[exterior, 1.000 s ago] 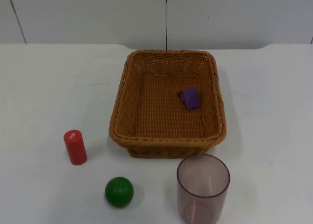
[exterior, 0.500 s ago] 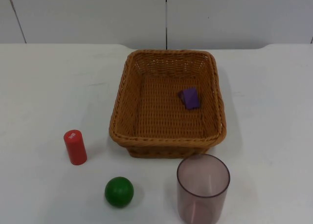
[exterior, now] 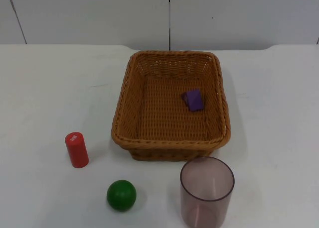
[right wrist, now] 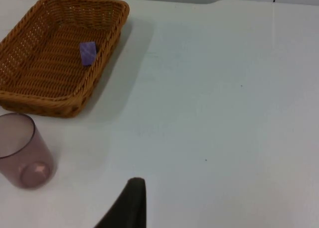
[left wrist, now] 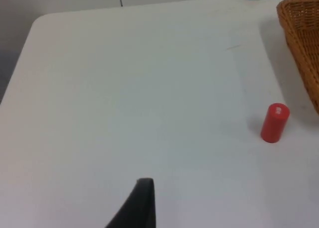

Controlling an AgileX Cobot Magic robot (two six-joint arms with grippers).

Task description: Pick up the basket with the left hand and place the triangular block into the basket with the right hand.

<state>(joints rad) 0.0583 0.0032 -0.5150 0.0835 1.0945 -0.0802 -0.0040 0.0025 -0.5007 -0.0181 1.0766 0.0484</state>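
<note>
- The left gripper (left wrist: 142, 208) hangs above bare white desk (left wrist: 124, 88), well apart from the basket; one black fingertip is seen, so I cannot tell how its jaws stand.
- The right gripper (right wrist: 130, 205) hangs above the desk on the right side, also clear of the basket; again I cannot tell the state of its jaws.
- The wicker basket (exterior: 124, 103) sits on the desk near the middle, held by neither gripper.
- The purple triangular block (exterior: 193, 99) lies inside the basket on its woven floor, towards the right wall; the right wrist view shows it there too (right wrist: 87, 53).
- A red cylinder (exterior: 76, 149) stands upright to the left of the basket, apart from it.
- A green ball (exterior: 121, 194) rests in front of the cylinder and basket.
- A translucent purple cup (exterior: 206, 192) stands upright just in front of the basket's near right corner.
</note>
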